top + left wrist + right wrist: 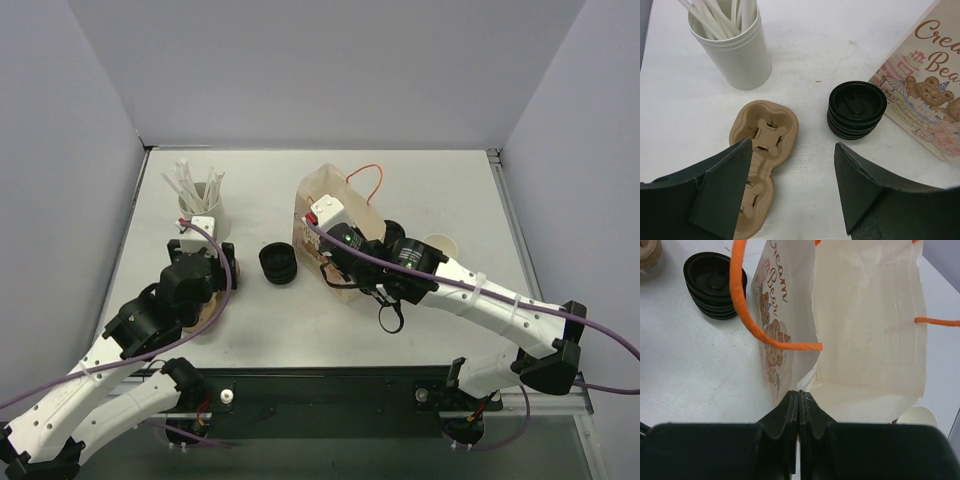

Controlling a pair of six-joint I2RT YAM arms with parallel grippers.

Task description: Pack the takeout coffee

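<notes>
A cream paper bag [335, 195] with a bear print and orange handles stands open at the table's middle. My right gripper [798, 392] is shut on the near edge of the bag's mouth [865, 330]; in the top view it [338, 262] sits at the bag's near side. My left gripper [792, 150] is open and empty, hovering over a brown pulp cup carrier [762, 135]; in the top view it [207, 250] is at the left. The bag's inside looks empty. A lidded brown coffee cup does not show clearly; the right arm hides part of the area right of the bag.
A stack of black lids [278, 263] sits between the carrier and the bag, also in both wrist views [856, 110] [714, 285]. A white cup of straws [203, 205] stands at the back left [737, 47]. A cream cup [441, 246] stands right of the bag.
</notes>
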